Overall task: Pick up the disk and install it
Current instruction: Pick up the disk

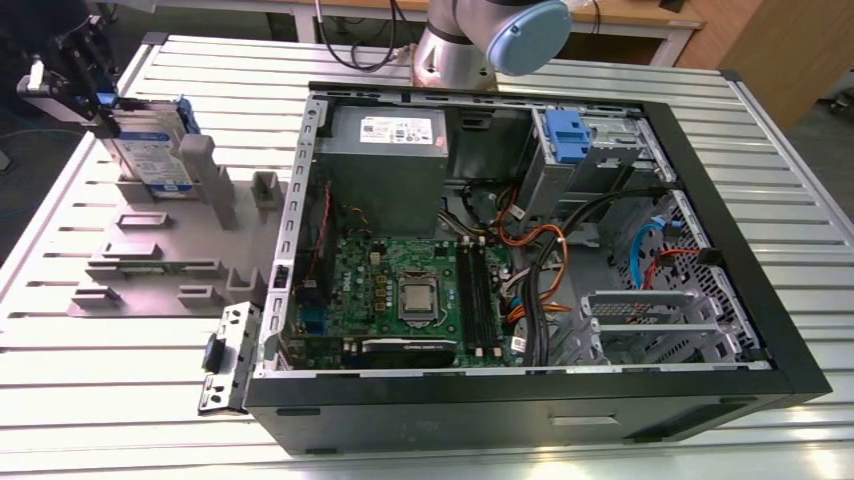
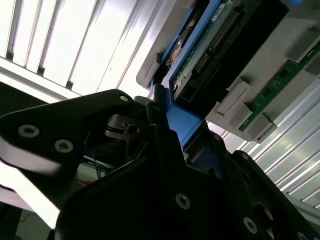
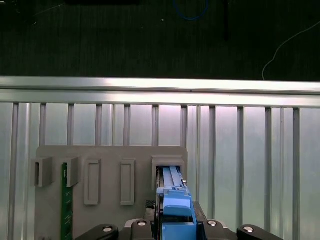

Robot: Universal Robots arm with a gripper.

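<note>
The disk point(image 1: 144, 150), a silver drive with a white-and-blue label in a blue carrier, stands upright at the grey fixture plate point(image 1: 147, 260) on the exterior view's left. My gripper point(image 1: 102, 104) is at the disk's top edge and shut on it. In the first wrist view the blue carrier point(image 3: 176, 207) sits between my gripper's point(image 3: 175, 227) fingers, in a slot of the fixture point(image 3: 110, 155). In the second wrist view the carrier point(image 2: 182, 122) is clamped in the black gripper point(image 2: 170, 135). The disk's lower end is still in the slot.
An open computer case point(image 1: 747, 330) lies to the exterior view's right of the fixture, with a grey power supply point(image 1: 387, 135), a motherboard and a drive bay with a blue latch point(image 1: 567, 135). A green memory stick point(image 3: 65, 200) stands in the fixture. The slatted table edge point(image 3: 160, 82) is close by.
</note>
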